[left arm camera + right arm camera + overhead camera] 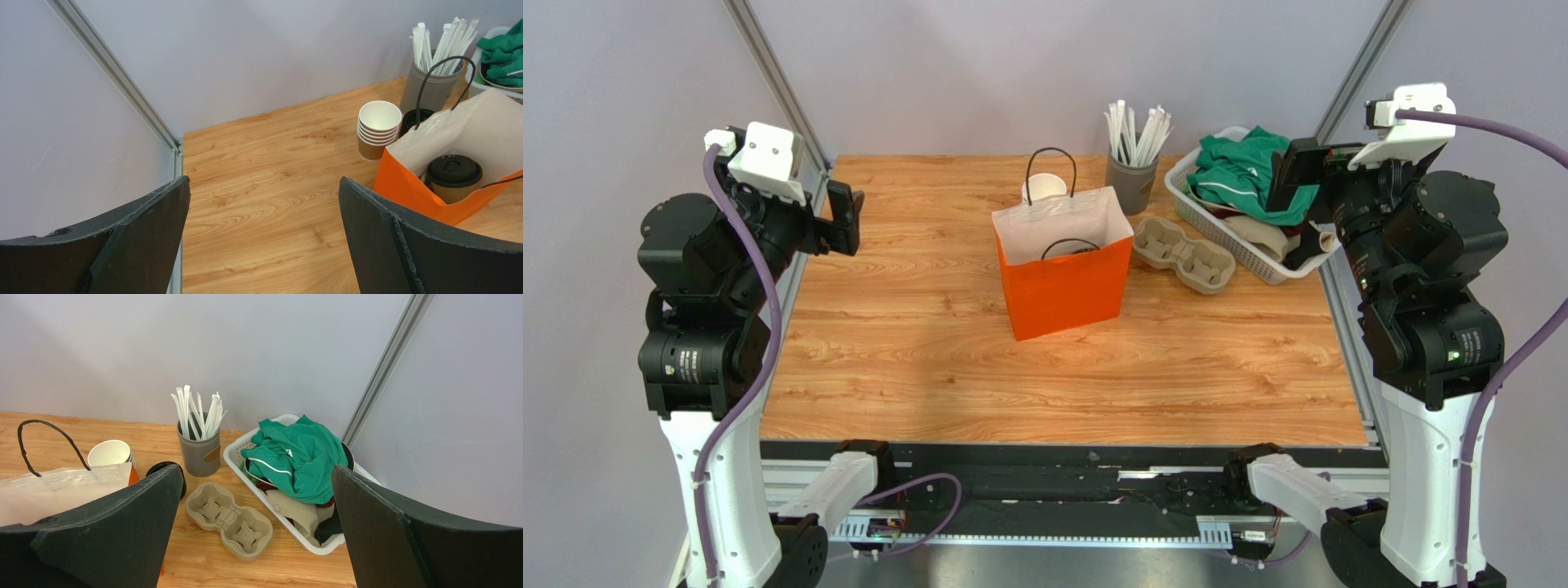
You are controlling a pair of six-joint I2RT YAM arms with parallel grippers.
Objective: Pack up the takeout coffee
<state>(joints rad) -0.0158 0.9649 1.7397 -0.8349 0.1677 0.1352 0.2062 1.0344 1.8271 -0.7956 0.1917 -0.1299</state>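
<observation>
Takeout coffee (455,173): lower half hidden by orange bag (402,184) wall. Bag cut off at rt edge. Black lid stack (410,120) mostly behind bag; count unclear.

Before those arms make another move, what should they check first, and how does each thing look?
1. Takeout coffee is inside the orange bag: ok.
2. Black lid on the cup: ok.
3. Cup looks upright: ok. Whether it sits flat on the bag's bottom: cannot tell, since the bag wall hides it.
4. Bag stands upright with its mouth open: ok.
5. Left gripper is open, empty and away from the bag: ok.
6. Right gripper is open, empty and away from the bag: ok.
</observation>
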